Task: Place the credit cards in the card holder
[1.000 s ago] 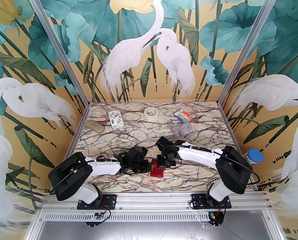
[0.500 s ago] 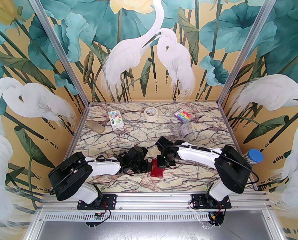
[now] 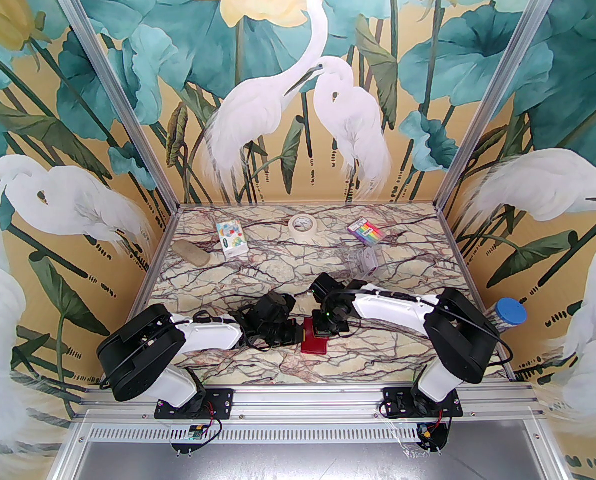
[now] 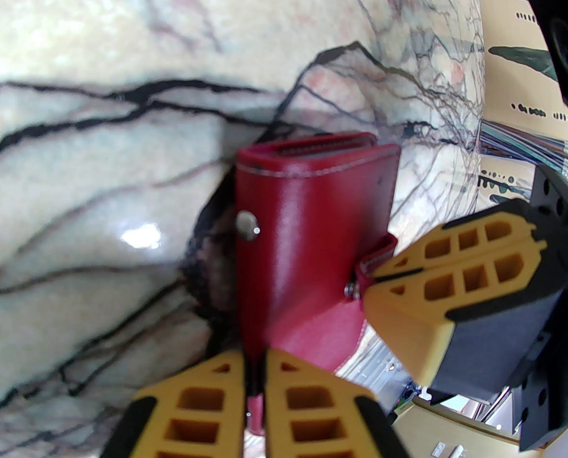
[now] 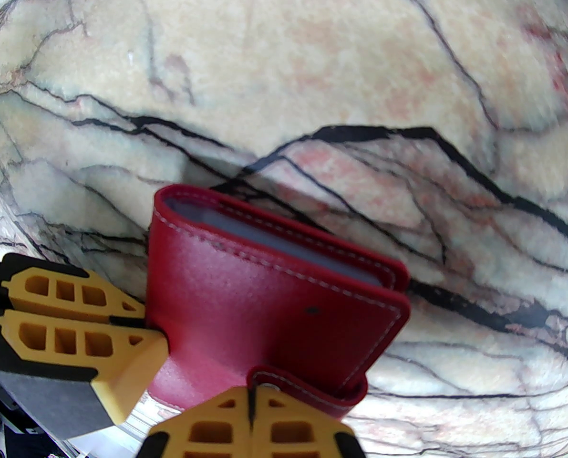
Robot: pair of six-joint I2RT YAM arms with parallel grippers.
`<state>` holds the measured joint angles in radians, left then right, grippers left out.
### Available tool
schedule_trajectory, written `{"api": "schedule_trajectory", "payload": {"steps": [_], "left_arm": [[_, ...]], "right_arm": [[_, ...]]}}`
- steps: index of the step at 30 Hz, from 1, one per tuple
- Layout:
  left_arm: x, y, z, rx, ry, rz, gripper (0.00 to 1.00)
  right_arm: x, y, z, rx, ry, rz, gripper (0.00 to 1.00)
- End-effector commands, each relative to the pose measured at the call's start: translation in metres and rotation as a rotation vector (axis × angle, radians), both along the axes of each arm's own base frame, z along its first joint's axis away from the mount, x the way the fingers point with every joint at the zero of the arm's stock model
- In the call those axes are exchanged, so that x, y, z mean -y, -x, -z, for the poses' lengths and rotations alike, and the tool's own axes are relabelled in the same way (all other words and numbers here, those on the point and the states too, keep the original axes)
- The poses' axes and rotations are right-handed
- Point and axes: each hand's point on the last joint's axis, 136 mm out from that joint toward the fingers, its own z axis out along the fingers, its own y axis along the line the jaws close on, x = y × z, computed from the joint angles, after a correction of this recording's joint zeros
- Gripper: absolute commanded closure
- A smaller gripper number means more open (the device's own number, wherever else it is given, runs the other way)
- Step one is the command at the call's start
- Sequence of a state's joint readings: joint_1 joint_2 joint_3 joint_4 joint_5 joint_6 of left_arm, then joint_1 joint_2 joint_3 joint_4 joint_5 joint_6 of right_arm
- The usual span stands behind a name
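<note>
Looked onto three walls (image 3: 428, 58) painted with white egrets (image 3: 257, 113), teal lotus leaves and pale yellow blooms on gold, slim aluminium posts (image 3: 115, 88) at the back corners, and a glossy cream marble-patterned bench (image 3: 277, 268) veined black and reddish under bright, even light.

Left claw (image 4: 254, 358) and right claw (image 5: 251, 391) crowd card holder (image 3: 314, 345). Mid tabletop (image 3: 277, 273) open. Probable clear box (image 3: 363, 262) just beyond right arm (image 3: 393, 305).

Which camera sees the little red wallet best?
The right wrist view: the dark red leather-like folding wallet is big and sharp, stitching clear. The left wrist view shows it end-on with a snap stud. The top view shows a small, far-off red patch.
</note>
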<state>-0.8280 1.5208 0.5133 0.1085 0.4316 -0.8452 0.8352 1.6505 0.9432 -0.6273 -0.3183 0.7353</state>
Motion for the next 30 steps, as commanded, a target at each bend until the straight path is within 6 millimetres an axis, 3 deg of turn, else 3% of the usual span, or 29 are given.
{"api": "schedule_trajectory", "payload": {"steps": [1, 18, 28, 30], "left_arm": [[-0.004, 0.004, 0.010, -0.022, -0.038, -0.001, 0.90], [-0.002, 0.006, 0.012, -0.023, -0.040, 0.002, 0.90], [-0.004, 0.004, 0.007, -0.001, -0.038, -0.009, 0.88], [-0.007, 0.001, 0.001, 0.022, -0.042, -0.017, 0.84]], "right_arm": [[0.003, 0.004, 0.011, -0.021, 0.025, -0.012, 1.00], [0.014, 0.014, 0.037, -0.078, 0.135, -0.014, 1.00], [0.000, 0.001, 0.004, 0.023, 0.061, -0.027, 1.00], [-0.001, -0.002, -0.004, 0.046, 0.056, -0.026, 0.92]]}}
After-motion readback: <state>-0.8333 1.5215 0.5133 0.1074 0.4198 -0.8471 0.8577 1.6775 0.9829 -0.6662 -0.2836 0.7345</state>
